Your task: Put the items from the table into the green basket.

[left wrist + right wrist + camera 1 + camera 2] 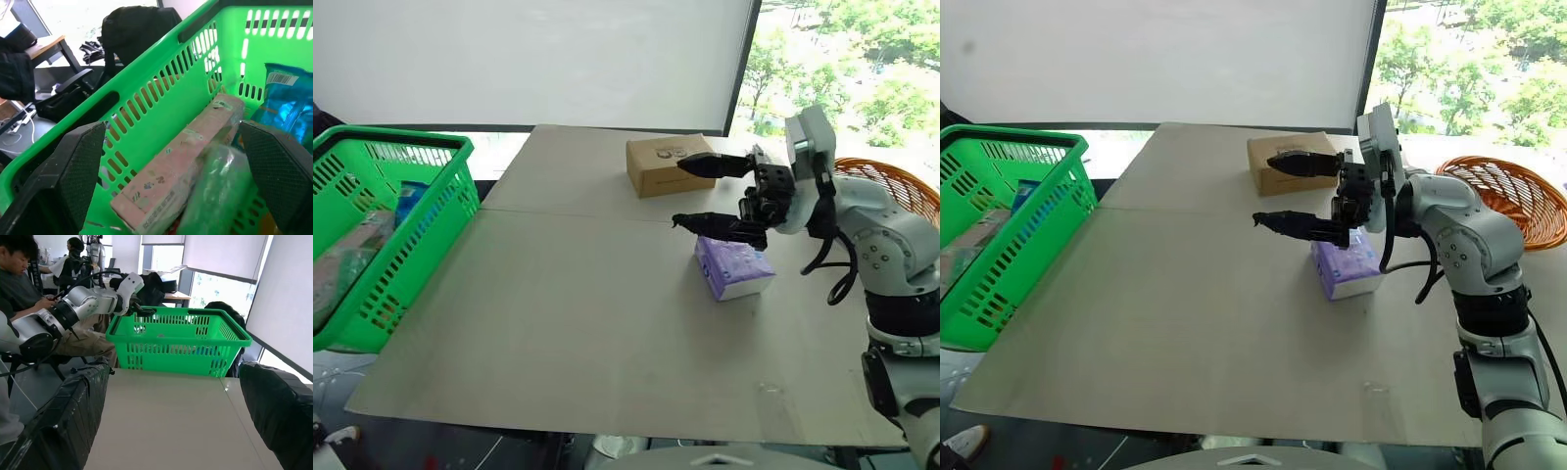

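The two head views look forward and down from above the near edge of the table (587, 323), side by side, sharing the whole tabletop and the green basket (406, 245) at its left end (the right eye sits a little further right, so the basket slides toward the frame edge). The left wrist view hangs close over the basket's open top, looking into its inside wall (161, 127). The right wrist view looks level along the tabletop toward the basket (178, 340), well apart from it.

text: none legible | cardboard box (670, 164): dark logo mark (unreadable) | blue packet (288, 100): barcode only
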Robot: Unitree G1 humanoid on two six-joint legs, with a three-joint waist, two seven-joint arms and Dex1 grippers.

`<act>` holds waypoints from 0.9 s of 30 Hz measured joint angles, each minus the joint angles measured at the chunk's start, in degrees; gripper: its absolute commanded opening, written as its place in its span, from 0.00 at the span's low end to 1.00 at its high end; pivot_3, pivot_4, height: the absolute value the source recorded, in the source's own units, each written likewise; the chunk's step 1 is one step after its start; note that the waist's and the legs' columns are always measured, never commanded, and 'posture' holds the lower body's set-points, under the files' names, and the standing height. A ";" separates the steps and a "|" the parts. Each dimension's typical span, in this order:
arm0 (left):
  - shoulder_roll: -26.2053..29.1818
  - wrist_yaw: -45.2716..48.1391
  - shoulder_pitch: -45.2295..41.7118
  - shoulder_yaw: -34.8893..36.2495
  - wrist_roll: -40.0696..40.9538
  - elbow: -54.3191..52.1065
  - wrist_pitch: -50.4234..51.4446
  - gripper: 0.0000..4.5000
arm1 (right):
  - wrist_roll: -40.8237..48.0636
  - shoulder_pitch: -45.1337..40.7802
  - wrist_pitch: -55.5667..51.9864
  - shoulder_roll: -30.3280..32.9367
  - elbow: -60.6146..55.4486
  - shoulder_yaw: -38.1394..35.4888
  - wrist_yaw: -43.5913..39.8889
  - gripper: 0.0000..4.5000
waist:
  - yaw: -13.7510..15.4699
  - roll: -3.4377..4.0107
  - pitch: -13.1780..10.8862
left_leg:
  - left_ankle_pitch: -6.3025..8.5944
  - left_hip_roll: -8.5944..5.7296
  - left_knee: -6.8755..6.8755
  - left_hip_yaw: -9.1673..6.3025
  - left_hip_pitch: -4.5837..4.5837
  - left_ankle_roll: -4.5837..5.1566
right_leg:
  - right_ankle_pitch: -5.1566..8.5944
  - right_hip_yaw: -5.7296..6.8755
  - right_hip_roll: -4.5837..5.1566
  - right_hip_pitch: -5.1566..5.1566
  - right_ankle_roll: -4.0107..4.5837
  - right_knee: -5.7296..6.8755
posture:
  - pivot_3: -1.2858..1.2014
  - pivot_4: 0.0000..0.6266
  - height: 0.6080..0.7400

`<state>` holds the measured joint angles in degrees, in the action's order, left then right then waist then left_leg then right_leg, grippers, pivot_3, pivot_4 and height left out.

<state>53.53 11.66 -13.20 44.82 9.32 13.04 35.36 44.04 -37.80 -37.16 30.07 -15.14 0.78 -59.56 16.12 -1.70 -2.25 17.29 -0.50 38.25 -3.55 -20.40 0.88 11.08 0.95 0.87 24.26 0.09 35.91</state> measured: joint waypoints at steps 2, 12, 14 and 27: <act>-0.66 1.41 -1.48 -2.78 0.85 -1.14 -0.27 0.99 | -0.58 1.12 -0.02 0.65 -0.10 -0.04 0.12 1.00 | 0.40 -0.18 0.17 | -0.02 -0.04 0.03 0.05 -0.31 0.02 | -0.10 0.02 0.01 0.28 0.14 0.02 | 0.64 0.00 1.00; -18.43 8.18 -13.02 -32.12 7.23 -18.53 9.45 0.99 | -3.96 9.67 1.05 7.25 -2.04 -2.23 1.40 1.00 | 0.88 -0.19 0.28 | -0.17 -0.27 0.21 0.45 -0.72 0.26 | -0.19 -0.11 0.05 0.49 0.09 0.06 | 0.61 0.00 1.00; -22.57 8.19 -15.88 -37.56 7.23 -18.71 11.10 0.99 | -5.07 13.01 1.22 9.00 -2.07 -3.19 1.80 1.00 | 0.50 -0.19 0.28 | -0.17 -0.28 0.25 0.54 -0.69 0.28 | -0.19 -0.12 0.02 0.49 0.09 0.10 | 0.60 0.00 1.00; -40.23 14.61 -25.57 -51.88 7.69 -2.51 11.30 0.99 | -10.35 32.58 2.85 14.68 -10.20 -10.59 7.92 1.00 | -9.33 0.03 0.27 | -0.16 -0.14 0.43 0.75 -0.16 0.36 | -0.14 -0.60 -0.66 -0.09 0.09 0.25 | 0.52 0.00 1.00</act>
<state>13.30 26.28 -38.77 -7.06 17.01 10.53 46.66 33.68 -5.22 -34.31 44.75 -25.34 -9.81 -51.63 6.80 -1.67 -1.99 17.12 -0.65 38.67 -2.81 -20.56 1.24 10.94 0.35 0.21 24.17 0.18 36.17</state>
